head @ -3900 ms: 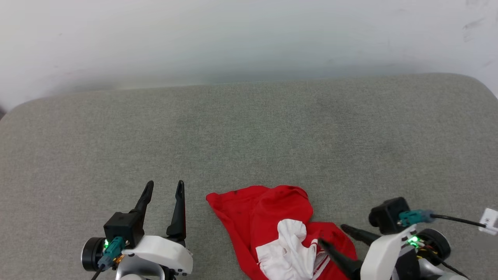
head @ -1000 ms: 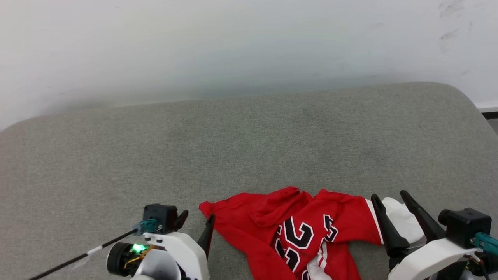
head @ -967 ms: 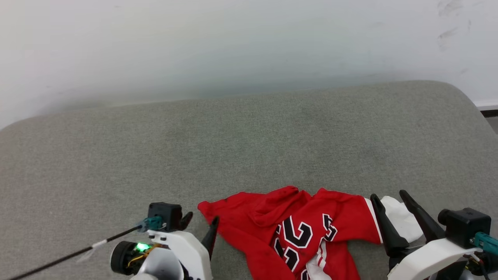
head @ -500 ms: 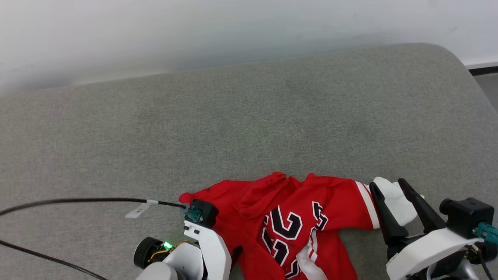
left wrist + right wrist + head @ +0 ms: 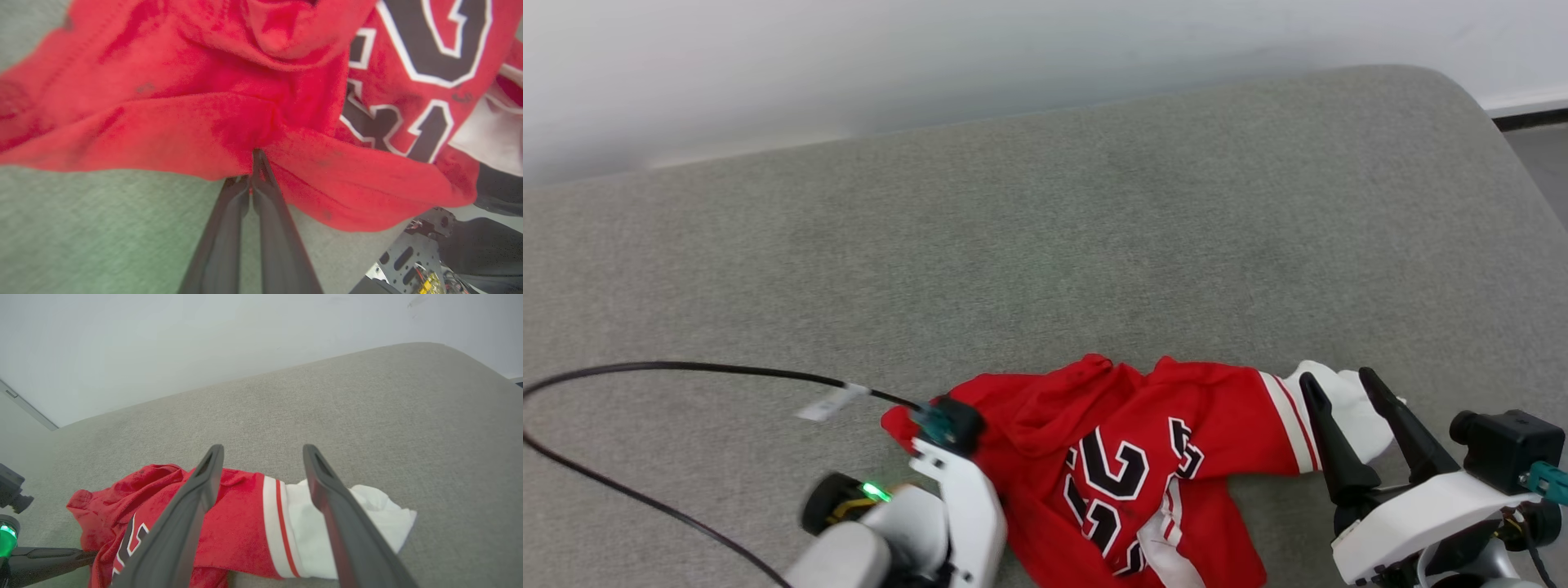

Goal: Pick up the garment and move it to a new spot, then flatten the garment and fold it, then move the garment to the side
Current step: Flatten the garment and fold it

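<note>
The bright red soft T-shirt with white sleeves and a black-and-white number print [image 5: 1127,465] is lying crumpled on the near part of the wide grey fabric cushion [image 5: 1094,245], close to its front edge. Toward the cushion's left, the left gripper [image 5: 253,157] is pinching a raised fold along the shirt's red edge. Its two dark fingers are pressing together, with cloth bunching around the tips. Toward the cushion's right, the right gripper [image 5: 1335,380] is hovering with its fingers spread wide on either side of the white sleeve [image 5: 367,522], gripping nothing.

I'd say the pickup is the step in hand. To do it well, the right fingers should be dropping onto the striped sleeve seam and closing on a good thickness of cloth before any lift. Then both arms should be rising together and evenly, so the thin left pinch isn't carrying the whole shirt and slipping out.
</note>
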`<state>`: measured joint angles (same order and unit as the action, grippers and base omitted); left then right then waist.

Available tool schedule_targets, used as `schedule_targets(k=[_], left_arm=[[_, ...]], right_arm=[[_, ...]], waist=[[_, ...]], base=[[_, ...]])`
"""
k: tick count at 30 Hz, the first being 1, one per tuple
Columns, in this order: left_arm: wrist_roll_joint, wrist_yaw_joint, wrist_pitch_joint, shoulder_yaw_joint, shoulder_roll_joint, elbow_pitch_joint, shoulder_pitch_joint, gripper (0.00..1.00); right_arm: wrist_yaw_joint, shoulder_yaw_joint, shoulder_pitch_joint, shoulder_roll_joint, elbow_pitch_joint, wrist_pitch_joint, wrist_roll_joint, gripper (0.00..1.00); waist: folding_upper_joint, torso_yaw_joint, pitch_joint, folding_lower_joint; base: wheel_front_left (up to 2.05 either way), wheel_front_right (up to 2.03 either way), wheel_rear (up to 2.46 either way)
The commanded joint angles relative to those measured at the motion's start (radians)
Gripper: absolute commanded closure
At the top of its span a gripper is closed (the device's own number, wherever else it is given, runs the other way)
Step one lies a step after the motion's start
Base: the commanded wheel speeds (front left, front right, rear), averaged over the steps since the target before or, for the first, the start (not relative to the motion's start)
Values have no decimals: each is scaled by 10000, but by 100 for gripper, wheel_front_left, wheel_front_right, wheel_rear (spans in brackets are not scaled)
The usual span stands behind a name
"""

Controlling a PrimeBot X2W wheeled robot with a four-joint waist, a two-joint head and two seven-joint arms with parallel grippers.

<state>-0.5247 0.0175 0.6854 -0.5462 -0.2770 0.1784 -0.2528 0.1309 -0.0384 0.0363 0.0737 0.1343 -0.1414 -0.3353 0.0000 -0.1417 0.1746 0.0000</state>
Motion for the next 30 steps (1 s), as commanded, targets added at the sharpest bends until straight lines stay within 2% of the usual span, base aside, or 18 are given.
schedule_targets(k=[1,7,12,18,26,27,28,29,30], left_arm=[[245,-220,-430,459,-514,-226,-327,100],[429,-378,-1233,1405,-1147,-616,-1385,100],[476,-452,-1870,2121,-1347,-111,-2755,100],[511,-246,-2629,2527,-1443,1427,-4268,100],[83,351,-2608,2286,-1042,3878,-4601,100],[88,388,-2672,2237,-979,4071,-4566,72],[78,428,-2701,2188,-916,4261,-4499,51],[39,439,-2876,2181,-829,4338,-4458,0],[90,444,-3102,2185,-805,4411,-4432,0]], right_arm=[[-2,90,14,-101,114,-60,20,0],[-3,54,-244,-155,304,-237,86,0],[-3,27,-607,-162,463,-293,96,0],[-2,13,-1057,-16,506,-232,135,0],[-2,-40,-1336,7,373,-45,217,0],[-3,-51,-1336,6,357,-7,223,0],[-3,-66,-1359,36,350,45,254,0],[-3,-48,-1355,37,328,73,218,0],[-2,-63,-1360,63,346,121,221,0]], waist=[[0,163,-102,0],[0,233,105,0],[0,74,629,0],[0,-241,1194,0],[0,-397,1304,0],[0,-368,1258,0],[0,-337,1197,0],[0,-294,1126,0],[0,-254,1043,0]], base=[[0,0,0],[0,0,0],[0,0,0],[0,0,0],[0,0,0],[0,0,0],[0,0,0],[0,0,0],[0,0,0]])
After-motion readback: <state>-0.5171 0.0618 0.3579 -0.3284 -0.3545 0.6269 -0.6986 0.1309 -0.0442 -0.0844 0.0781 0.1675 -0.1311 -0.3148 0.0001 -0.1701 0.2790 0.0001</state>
